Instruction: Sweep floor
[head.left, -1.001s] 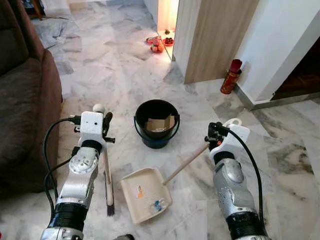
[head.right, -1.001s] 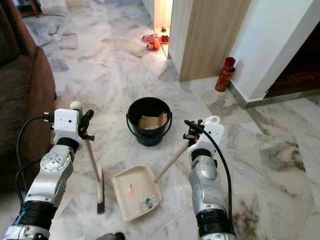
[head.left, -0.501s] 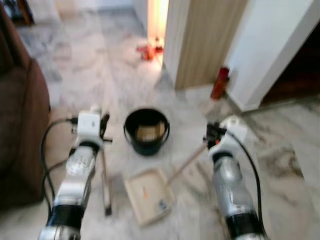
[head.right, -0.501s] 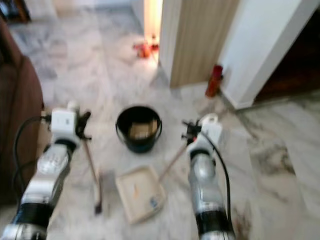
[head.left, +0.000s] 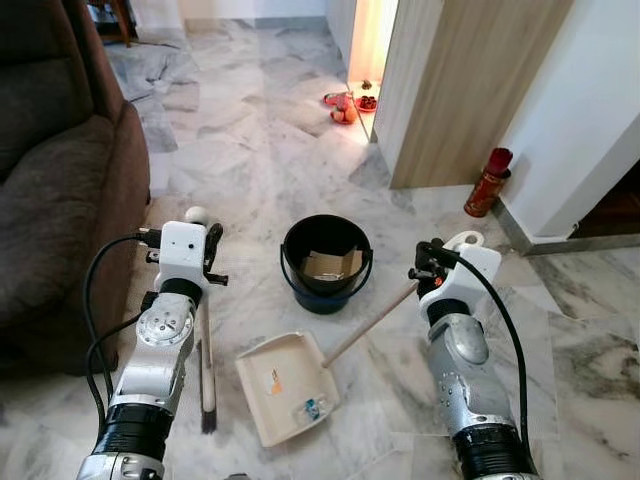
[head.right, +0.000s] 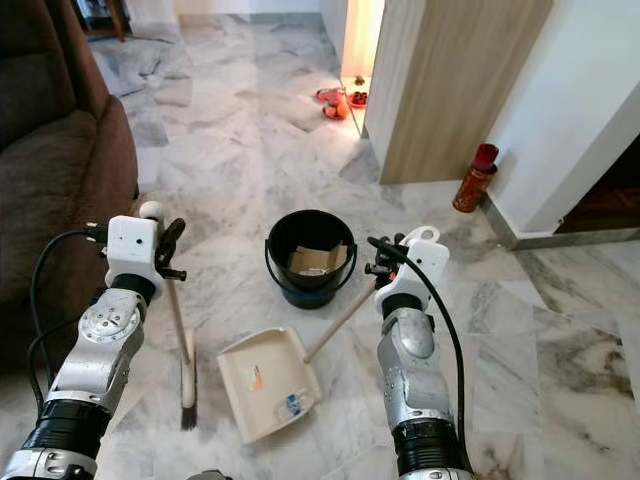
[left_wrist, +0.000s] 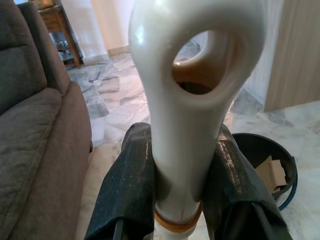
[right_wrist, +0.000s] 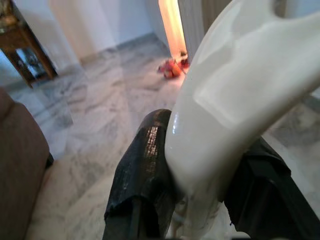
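1. Spilling is judged the main risk: the shallow cream plastic dustpan (head.left: 288, 386), lying just in front of the black bucket (head.left: 325, 262), holds small scraps that could slide off if tipped.
2. Its wooden handle's white loop is clamped by the right gripper (head.left: 428, 271), beside the bucket.
3. The broom (head.left: 207, 360), bristles on glossy marble floor (head.left: 250, 140) left of the bucket, is clamped by the left gripper (head.left: 211, 250) at its smooth ring-shaped grip.
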